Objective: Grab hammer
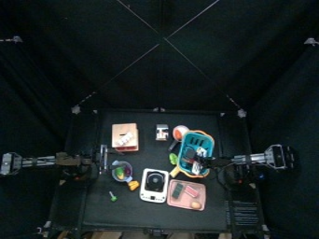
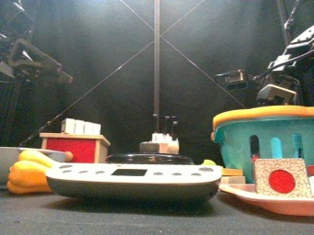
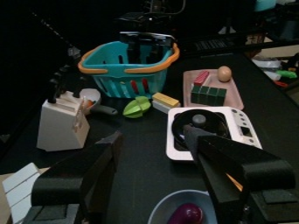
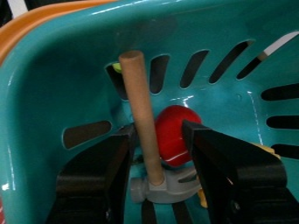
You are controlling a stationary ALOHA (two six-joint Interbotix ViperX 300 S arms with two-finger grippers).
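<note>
**Right end effector inside the basket, spread on both sides of the hammer handle**

The bench [image 1: 88, 201] is small and black, closed in by curtains. Its middle and right part are crowded, and the widest bare surface is along the left and the near-left edge. On the right stands the teal basket [image 1: 193, 154] with an orange rim, the tallest thing on the bench. Near it, toward the front, lie a pink tray [image 1: 186, 194] and a white toy stove. At the far left of the group sits a red box [image 1: 125, 136]. A small bowl [image 1: 122, 170] is on the left side, close to the left arm.

The right arm comes in from the right and reaches over the basket rim, pointing down into it. The right end effector [image 4: 152, 166] has its jaws well apart, one on each side of the hammer handle, and they do not press on it.

The left arm rests at the left edge of the bench. The left end effector [image 3: 146, 171] hangs above the bowl with its jaws apart, holding nothing.

The hammer [image 4: 146, 131] is inside the basket. It has a plain wooden handle and a grey metal head, and a red round object [image 4: 177, 136] lies just beside the handle.
</note>
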